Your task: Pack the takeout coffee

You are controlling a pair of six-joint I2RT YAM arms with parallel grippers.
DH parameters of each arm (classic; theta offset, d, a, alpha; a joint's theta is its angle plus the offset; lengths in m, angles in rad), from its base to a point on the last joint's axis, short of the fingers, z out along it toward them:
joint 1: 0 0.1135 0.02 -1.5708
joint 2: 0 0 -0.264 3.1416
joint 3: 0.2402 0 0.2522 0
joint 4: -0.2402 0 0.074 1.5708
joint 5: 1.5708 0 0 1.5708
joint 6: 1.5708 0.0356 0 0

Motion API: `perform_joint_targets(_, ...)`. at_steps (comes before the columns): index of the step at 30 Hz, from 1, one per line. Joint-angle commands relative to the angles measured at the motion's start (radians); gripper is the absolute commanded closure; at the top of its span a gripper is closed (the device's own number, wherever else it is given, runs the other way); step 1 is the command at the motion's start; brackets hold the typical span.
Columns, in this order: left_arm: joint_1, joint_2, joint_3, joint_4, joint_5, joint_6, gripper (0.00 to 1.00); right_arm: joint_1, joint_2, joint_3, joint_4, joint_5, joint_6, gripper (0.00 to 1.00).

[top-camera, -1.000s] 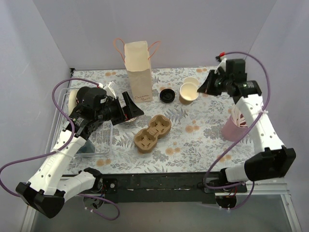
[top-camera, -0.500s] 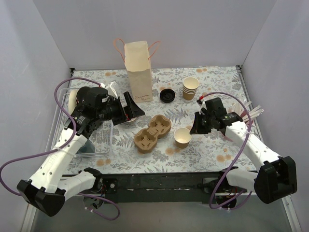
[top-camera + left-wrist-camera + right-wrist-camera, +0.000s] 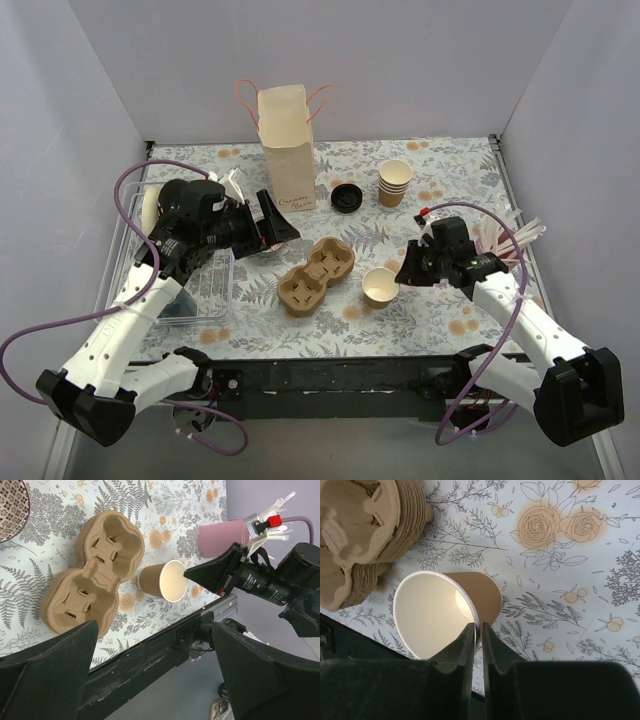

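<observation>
The takeout coffee cup point(image 3: 380, 286), a small tan paper cup, is lidless and sits just right of the brown pulp carrier point(image 3: 316, 275). My right gripper point(image 3: 401, 272) is shut on the near side of its rim, one finger inside and one outside. The right wrist view shows the cup point(image 3: 440, 615) and that pinch point(image 3: 476, 626) clearly. A round black lid point(image 3: 346, 197) lies apart by the paper bag point(image 3: 287, 145). My left gripper point(image 3: 283, 226) hangs open and empty left of the carrier. In its wrist view the left gripper point(image 3: 154, 625) faces the cup point(image 3: 162, 580).
A stack of lidless cups point(image 3: 394, 183) stands at the back right. A pink cup point(image 3: 220, 537) holding white sticks is behind my right arm. A clear bin point(image 3: 205, 290) lies under my left arm, and a patterned bowl point(image 3: 12, 505) is beside the carrier.
My right arm has come from the cup stack at the back right down to the front middle, bringing one cup beside the carrier. The left arm has barely moved.
</observation>
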State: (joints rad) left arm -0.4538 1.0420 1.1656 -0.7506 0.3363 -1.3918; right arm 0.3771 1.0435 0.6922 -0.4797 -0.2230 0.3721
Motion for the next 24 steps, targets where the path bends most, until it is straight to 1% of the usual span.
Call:
perform_joint_targets(1, 0.0, -0.01, 0.037, -0.023, -0.031, 0.031, 0.02, 0.003, -0.033, 0.042, 0.007, 0.023, 0.036, 0.74)
perform_joint_targets(2, 0.0, -0.01, 0.039, -0.029, -0.039, 0.033, 0.02, 0.003, -0.034, 0.062, -0.003, 0.036, 0.039, 0.69)
perform_joint_targets(3, 0.0, -0.01, 0.045, -0.033, -0.052, 0.043, 0.02, 0.003, -0.036, 0.104, -0.013, 0.042, 0.047, 0.6)
perform_joint_targets(5, 0.0, -0.01, 0.046, -0.041, -0.057, 0.057, 0.02, 0.003, -0.033, 0.147, -0.034, 0.051, 0.053, 0.52)
perform_joint_targets(8, 0.0, -0.007, 0.058, -0.05, -0.066, 0.086, 0.02, 0.002, -0.013, 0.23, -0.033, 0.068, 0.057, 0.48)
perform_joint_targets(11, -0.003, -0.004, 0.066, -0.053, -0.051, 0.096, 0.02, 0.003, 0.045, 0.318, 0.009, 0.095, 0.033, 0.48)
perform_joint_targets(14, -0.035, 0.001, 0.06, -0.046, -0.016, 0.094, 0.03, 0.012, 0.162, 0.427, 0.033, 0.135, -0.028, 0.5)
perform_joint_targets(15, -0.049, 0.003, 0.055, -0.046, -0.017, 0.09, 0.03, 0.016, 0.234, 0.456, 0.038, 0.142, -0.048, 0.5)
perform_joint_targets(16, -0.074, -0.003, 0.052, -0.047, -0.022, 0.085, 0.03, 0.031, 0.269, 0.518, 0.047, 0.148, -0.068, 0.5)
perform_joint_targets(17, -0.083, -0.011, 0.043, -0.046, -0.032, 0.079, 0.03, 0.039, 0.306, 0.547, 0.053, 0.169, -0.119, 0.5)
perform_joint_targets(18, -0.089, -0.017, 0.042, -0.046, -0.036, 0.08, 0.03, 0.049, 0.382, 0.582, 0.056, 0.191, -0.136, 0.5)
perform_joint_targets(19, -0.094, -0.037, 0.04, -0.047, -0.039, 0.08, 0.03, 0.063, 0.424, 0.616, 0.05, 0.214, -0.148, 0.5)
perform_joint_targets(20, -0.092, -0.045, 0.046, -0.05, -0.049, 0.085, 0.03, 0.068, 0.464, 0.7, 0.037, 0.27, -0.144, 0.51)
perform_joint_targets(21, -0.092, -0.053, 0.052, -0.061, -0.055, 0.086, 0.02, 0.071, 0.545, 0.742, 0.011, 0.298, -0.127, 0.53)
perform_joint_targets(22, -0.092, -0.066, 0.06, -0.067, -0.063, 0.089, 0.02, 0.078, 0.584, 0.783, -0.008, 0.322, -0.112, 0.54)
perform_joint_targets(23, -0.092, -0.071, 0.075, -0.075, -0.072, 0.093, 0.02, 0.083, 0.622, 0.872, -0.025, 0.379, -0.095, 0.56)
perform_joint_targets(24, -0.092, -0.074, 0.086, -0.094, -0.095, 0.096, 0.02, 0.089, 0.692, 0.909, -0.037, 0.404, -0.06, 0.56)
